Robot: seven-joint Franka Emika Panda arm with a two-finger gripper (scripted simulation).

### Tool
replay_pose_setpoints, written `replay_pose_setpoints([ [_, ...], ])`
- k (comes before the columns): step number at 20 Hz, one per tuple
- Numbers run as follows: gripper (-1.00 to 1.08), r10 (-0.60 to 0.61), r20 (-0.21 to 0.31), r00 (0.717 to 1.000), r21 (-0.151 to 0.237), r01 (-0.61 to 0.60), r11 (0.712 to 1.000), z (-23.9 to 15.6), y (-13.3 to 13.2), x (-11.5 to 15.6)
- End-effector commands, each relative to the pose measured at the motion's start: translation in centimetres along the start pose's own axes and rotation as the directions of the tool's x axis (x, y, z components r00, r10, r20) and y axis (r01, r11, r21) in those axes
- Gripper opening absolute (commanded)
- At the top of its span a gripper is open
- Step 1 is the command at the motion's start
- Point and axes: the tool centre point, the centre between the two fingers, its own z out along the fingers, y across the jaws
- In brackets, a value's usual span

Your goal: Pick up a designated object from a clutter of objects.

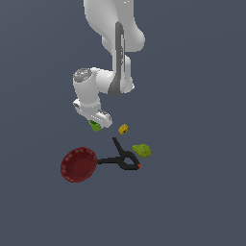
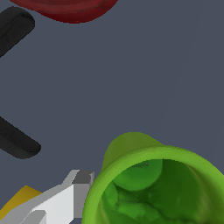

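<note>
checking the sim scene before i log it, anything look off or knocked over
Nothing looks spilled or broken. The green cup sits right at the gripper, mouth towards the wrist camera. The red bowl looks upright, rim facing the exterior camera.

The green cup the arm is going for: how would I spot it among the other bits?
Find the white arm's gripper; the green cup peeks out right beneath it, above the red bowl. It is bright lime, round and hollow with a rim, unlike the duller yellow-green lump.

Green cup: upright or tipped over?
Cannot tell. The wrist view looks into the cup's open mouth; in the exterior view the gripper mostly hides it.
</note>
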Motion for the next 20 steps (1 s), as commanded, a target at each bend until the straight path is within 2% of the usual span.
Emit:
replay_pose_setpoints([
  [1, -1.00, 0.000, -0.002, 1.000, 0.000, 0.000, 1.000, -1.5, -1.2, 0.3],
  [20, -1.00, 0.001, -0.003, 1.000, -0.004, -0.001, 1.000, -16.8, -14.8, 3.6],
])
